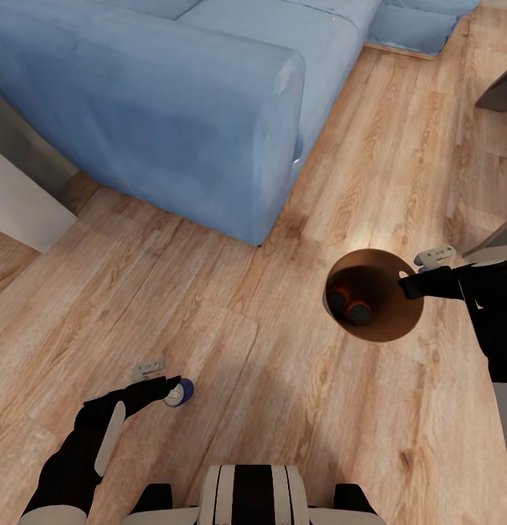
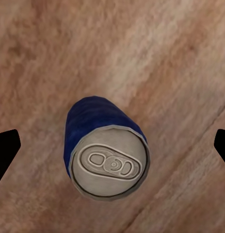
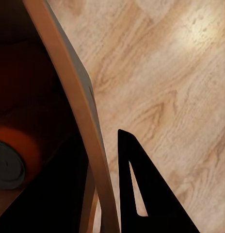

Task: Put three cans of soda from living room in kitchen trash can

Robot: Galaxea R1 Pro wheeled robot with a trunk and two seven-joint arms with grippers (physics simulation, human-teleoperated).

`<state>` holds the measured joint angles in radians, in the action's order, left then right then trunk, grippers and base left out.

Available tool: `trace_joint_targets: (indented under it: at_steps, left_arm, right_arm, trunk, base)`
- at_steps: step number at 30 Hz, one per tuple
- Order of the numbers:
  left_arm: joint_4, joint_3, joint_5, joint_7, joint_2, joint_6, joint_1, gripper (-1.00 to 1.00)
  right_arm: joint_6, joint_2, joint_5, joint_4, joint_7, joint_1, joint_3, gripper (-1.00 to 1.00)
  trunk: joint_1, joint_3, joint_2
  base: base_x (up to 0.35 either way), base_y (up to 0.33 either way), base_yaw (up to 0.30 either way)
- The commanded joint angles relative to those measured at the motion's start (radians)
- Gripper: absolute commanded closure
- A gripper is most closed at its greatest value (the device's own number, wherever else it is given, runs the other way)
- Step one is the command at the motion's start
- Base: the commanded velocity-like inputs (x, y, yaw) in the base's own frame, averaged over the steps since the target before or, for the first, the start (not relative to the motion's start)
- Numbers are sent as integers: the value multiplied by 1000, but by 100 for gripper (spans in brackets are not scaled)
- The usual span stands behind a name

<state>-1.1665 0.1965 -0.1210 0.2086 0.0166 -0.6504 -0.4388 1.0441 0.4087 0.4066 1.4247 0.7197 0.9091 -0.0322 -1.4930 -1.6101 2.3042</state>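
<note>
Warm wood floor [image 1: 268,408] beside a light-blue sofa [image 1: 173,95]: one can still out, two binned.

Left pincer [image 1: 165,385] is spread around the dark blue soda can [image 1: 179,392], which stands upright on the floor with its silver top [image 2: 110,162] showing; both fingertips sit clear of its sides. Right pincer [image 1: 416,275] pinches the rim of the trash can [image 1: 388,332], one finger [image 3: 146,194] outside the wall. Two orange cans [image 1: 348,302] lie inside it, on the brown bottom.
</note>
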Motion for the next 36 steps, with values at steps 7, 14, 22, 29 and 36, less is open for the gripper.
trace_joint_targets:
  at_steps: [7,14,22,29,36]
  left_arm:
    - [1,1,0,-1,-1,0,0,-100]
    - [-1,1,0,-1,-1,0,1,-100]
    - [0,1,1,-1,-1,0,0,-100]
    - [-2,0,1,-2,-1,2,1,-100]
    - [-1,1,1,-7,-1,2,1,-100]
  right_arm:
    - [3,1,-12,0,6,1,0,100]
    - [3,1,-12,0,6,1,1,100]
    - [3,-1,-12,0,5,1,3,100]
    - [3,-1,-7,0,5,1,3,100]
    - [3,-5,27,0,6,1,4,100]
  trunk:
    - [-15,-13,28]
    - [-19,-16,35]
    - [-50,-42,91]
    - [-54,-46,98]
    - [-54,-46,98]
  base:
    - [0,0,0]
    - [0,0,0]
    - [0,0,0]
    - [0,0,0]
    - [-112,-6,0]
